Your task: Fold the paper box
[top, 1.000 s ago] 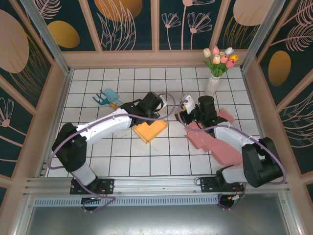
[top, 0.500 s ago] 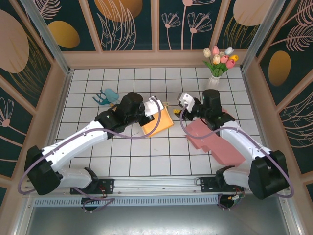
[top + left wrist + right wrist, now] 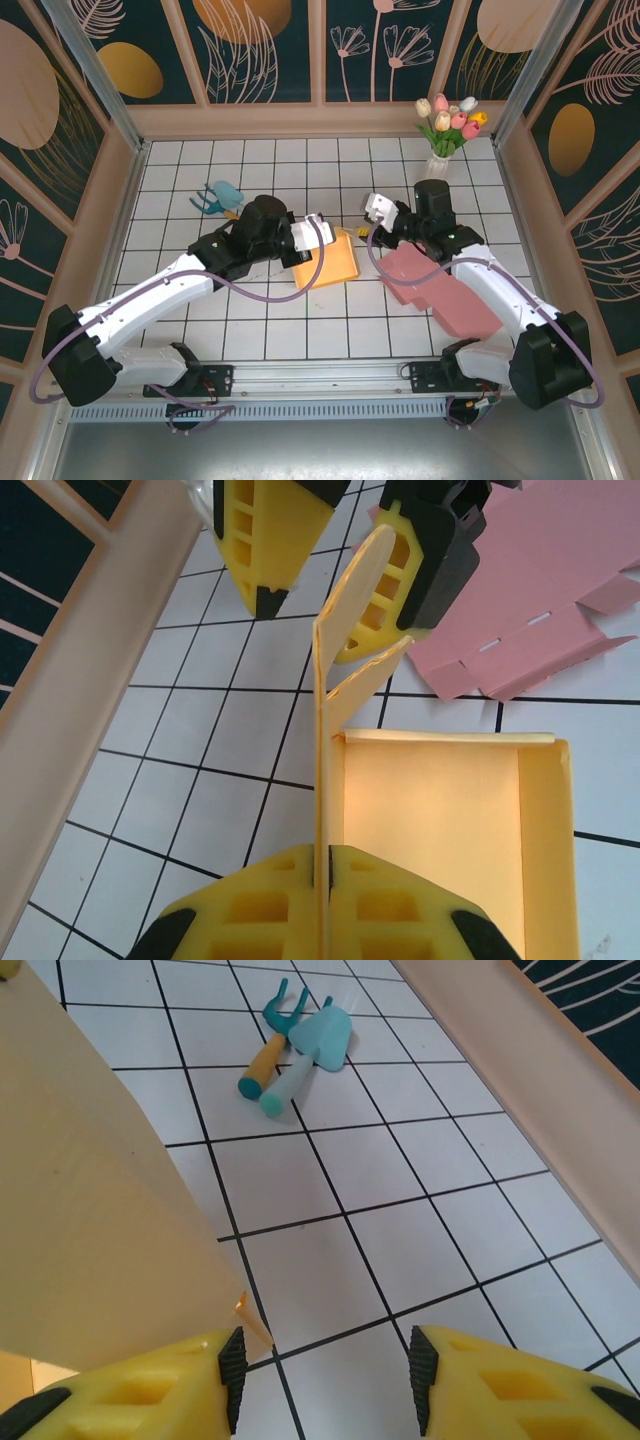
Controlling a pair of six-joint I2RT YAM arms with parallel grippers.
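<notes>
The orange paper box (image 3: 337,260) sits mid-table, partly folded. In the left wrist view its floor (image 3: 432,812) lies flat and one side wall (image 3: 322,740) stands upright. My left gripper (image 3: 322,868) is shut on that wall's near end; from above the gripper (image 3: 304,244) is at the box's left edge. My right gripper (image 3: 373,221) is open at the box's far right corner. Its fingers (image 3: 268,550) are beside the wall's far tip. In the right wrist view the box panel (image 3: 85,1210) rests against the left finger, and the right gripper (image 3: 325,1362) has bare tile between its pads.
A flat pink cardboard blank (image 3: 442,292) lies under the right arm. A teal toy rake and trowel (image 3: 220,198) lie at the back left. A vase of tulips (image 3: 442,140) stands at the back right. Wooden walls (image 3: 108,230) enclose the tiled table.
The left gripper has lifted the box from lying flat and carried it right, so one wall now stands up. The right gripper moved to the wall's far end and narrowed slightly.
</notes>
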